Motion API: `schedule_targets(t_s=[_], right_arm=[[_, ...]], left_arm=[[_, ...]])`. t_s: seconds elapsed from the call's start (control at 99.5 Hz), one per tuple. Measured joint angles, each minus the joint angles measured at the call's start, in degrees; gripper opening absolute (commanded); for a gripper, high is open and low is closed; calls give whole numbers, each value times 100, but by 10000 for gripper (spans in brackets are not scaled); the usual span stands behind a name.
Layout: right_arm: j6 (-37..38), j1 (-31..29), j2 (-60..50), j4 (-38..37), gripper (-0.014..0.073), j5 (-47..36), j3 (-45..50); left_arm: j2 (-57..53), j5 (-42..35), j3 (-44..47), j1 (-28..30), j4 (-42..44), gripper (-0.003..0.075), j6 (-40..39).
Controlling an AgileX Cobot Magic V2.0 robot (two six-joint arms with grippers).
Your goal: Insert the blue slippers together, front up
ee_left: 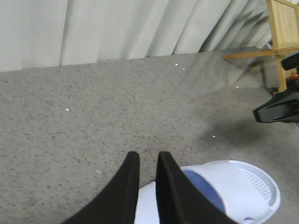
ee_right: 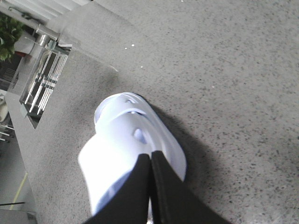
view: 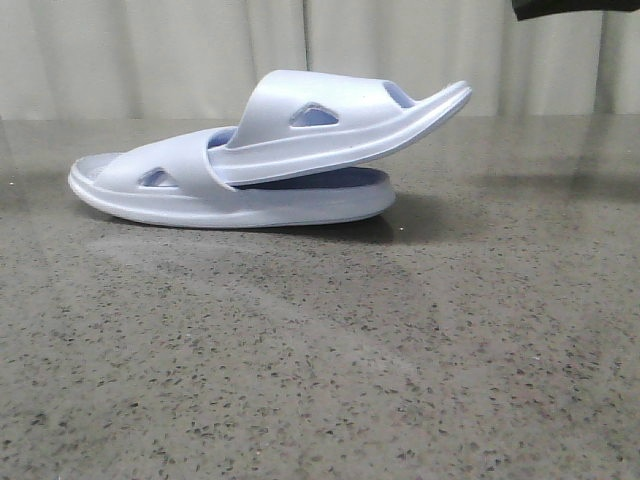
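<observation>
Two pale lavender-blue slippers lie nested on the speckled grey table point(view: 320, 380). The lower slipper point(view: 190, 195) lies flat with its toe to the left. The upper slipper point(view: 330, 125) has its heel pushed under the lower one's strap and its front tilts up to the right. My left gripper point(ee_left: 148, 154) hovers above one slipper point(ee_left: 238, 184), empty, its fingers a narrow gap apart. My right gripper point(ee_right: 150, 154) is shut and empty above the nested pair point(ee_right: 121, 140). Neither gripper touches a slipper. Only a dark bit of an arm point(view: 575, 8) shows in the front view.
A pale curtain point(view: 150, 50) hangs behind the table. A wooden frame point(ee_left: 282, 28) stands beyond the table's far corner, and a dark arm part point(ee_left: 278, 109) sits beside it. A metal rack point(ee_right: 44, 70) and a plant point(ee_right: 9, 35) lie past the table edge.
</observation>
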Motion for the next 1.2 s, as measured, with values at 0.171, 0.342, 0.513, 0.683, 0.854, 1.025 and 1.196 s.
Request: schedule_targets(t_s=[0.171,0.342,0.513,0.683,0.854,1.025,1.196], right_arm=[[-265,320,-720,-86,-78,-703,401],[-817,1208,-1669,-316,-78,-2359,1216],[-1062,2272,-2656,-563,-78,-4218,2251],[-1097,2793,-3819,-568,-78,-5527,3454],[-1108,2856,-5033,-555,-79,-5787,4616],[-1108,2856,-6288,-161,-79,-5827,5493],[-1108,2856,-7092,178,-79,-5964,5921]], left_arm=[[-720,-1299,179,-360,543,15,0],[-1455,-2992,849,-1130,879,15,0],[-1972,-4206,1721,-2057,1138,15,179],[-2512,-4742,2639,-2633,891,15,341],[-3272,-5397,3427,-2986,218,15,753],[-4217,-5936,4219,-3279,-69,15,842],[-5149,-6437,4969,-3528,-337,15,864]])
